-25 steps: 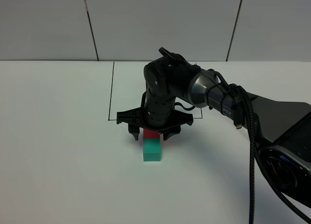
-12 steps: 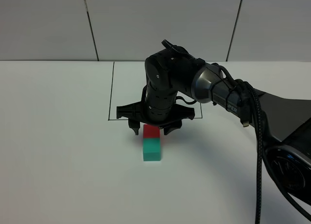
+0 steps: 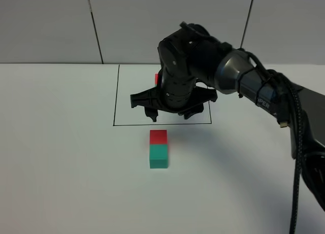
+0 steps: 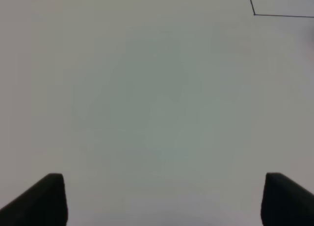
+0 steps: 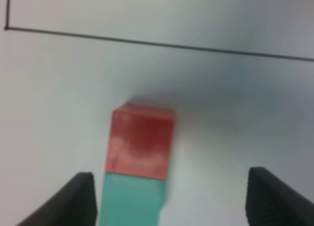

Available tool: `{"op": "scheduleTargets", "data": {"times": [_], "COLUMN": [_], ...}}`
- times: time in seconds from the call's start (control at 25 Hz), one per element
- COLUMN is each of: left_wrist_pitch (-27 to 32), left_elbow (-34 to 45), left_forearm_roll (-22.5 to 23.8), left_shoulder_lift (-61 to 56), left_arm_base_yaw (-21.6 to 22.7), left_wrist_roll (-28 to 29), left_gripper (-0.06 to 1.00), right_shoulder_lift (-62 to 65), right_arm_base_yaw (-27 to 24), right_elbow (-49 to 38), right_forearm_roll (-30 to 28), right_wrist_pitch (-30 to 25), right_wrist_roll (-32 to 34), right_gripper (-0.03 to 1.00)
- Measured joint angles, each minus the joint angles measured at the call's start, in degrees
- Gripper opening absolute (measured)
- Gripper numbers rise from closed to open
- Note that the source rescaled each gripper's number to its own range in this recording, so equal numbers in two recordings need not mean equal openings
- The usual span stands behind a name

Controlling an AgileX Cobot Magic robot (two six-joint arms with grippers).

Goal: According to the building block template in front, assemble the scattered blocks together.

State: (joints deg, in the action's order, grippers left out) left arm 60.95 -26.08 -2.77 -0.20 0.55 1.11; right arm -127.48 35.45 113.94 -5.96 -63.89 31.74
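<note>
A plain white surface [image 3: 61, 158] fills the scene. Behind it stands a pale panelled wall [image 3: 51, 26], divided by thin dark seams [image 3: 95, 27] running down to the surface.

White table, panelled wall
Behind the table [image 3: 56, 142] we see a grey wall [image 3: 45, 26] with dark seams

Small matte red cube [image 5: 142, 140] sits on white tabletop [image 5: 235, 113], 1 face flush w/ small matte teal-green cube [image 5: 131, 199], which runs out of frame. 2 black fingertips [image 5: 68, 201] of right gripper [image 5: 169, 201] stand wide apart either side of the pair, touching neither. Thin black line [image 5: 162, 43] crosses the tabletop beyond the red cube, w/ a corner at 1 end.
</note>
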Motion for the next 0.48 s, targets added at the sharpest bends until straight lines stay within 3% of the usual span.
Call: {"op": "scheduleTargets", "data": {"times": [0.48], "left_wrist_pitch": [0.00], "left_elbow": [0.00], "left_forearm_roll": [0.00], "left_shoulder_lift": [0.00], "left_arm_base_yaw": [0.00], "left_wrist_roll": [0.05], "left_gripper": [0.91], "right_shoulder_lift": [7.21], "right_arm_base_yaw": [-13.64], "right_elbow": [0.00], "right_forearm_roll": [0.51], "right_wrist_pitch": [-4.28], "right_wrist_roll": [-8.64], "right_gripper": [0.65]}}
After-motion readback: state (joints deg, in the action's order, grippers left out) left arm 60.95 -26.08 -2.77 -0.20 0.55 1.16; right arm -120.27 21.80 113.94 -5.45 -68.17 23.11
